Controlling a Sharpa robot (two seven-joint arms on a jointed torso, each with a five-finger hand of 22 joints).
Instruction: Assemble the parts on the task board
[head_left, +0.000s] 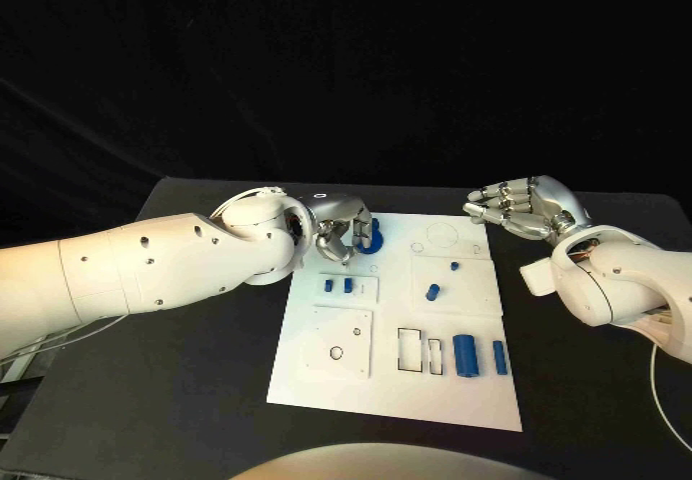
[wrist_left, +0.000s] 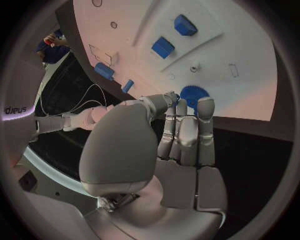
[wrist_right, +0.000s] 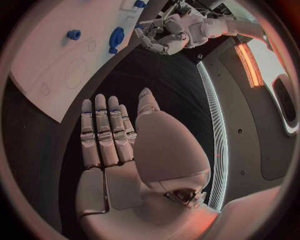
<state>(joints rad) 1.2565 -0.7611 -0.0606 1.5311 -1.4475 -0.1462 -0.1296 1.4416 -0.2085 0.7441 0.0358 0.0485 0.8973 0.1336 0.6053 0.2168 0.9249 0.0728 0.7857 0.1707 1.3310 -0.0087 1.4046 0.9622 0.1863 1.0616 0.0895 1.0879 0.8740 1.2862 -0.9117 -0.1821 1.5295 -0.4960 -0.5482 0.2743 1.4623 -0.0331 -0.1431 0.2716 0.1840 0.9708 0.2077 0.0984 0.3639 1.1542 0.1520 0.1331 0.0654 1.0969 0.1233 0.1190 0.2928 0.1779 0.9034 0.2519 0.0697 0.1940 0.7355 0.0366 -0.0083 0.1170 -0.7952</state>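
The job looks to be in its early part. On the white task board (head_left: 397, 400), which lies in the middle of the black tabletop (head_left: 173, 400), most blue pieces lie loose: two small blocks (head_left: 338, 285) on a raised plate near the board's left side, a short peg (head_left: 433, 292) and a smaller bit (head_left: 454, 266) toward the middle, and two longer cylinders (head_left: 466, 355) near the right edge beside empty rectangular slots (head_left: 410, 351). A round hole in the lower left plate and faint circle outlines near the far edge also appear unfilled, so most of the fitting seems left to do. The piece in hand is a blue gear (wrist_left: 191, 94), a toothed disc standing on edge at the board's far left corner. The left robot hand (head_left: 340, 228) has its fingertips (wrist_left: 205, 104) closed around the gear, pinching it upright just above or against the board; whether it is seated yet cannot be told. The right robot hand (head_left: 522, 208) hovers off the board's far right corner, fingers straight and close together, holding nothing.
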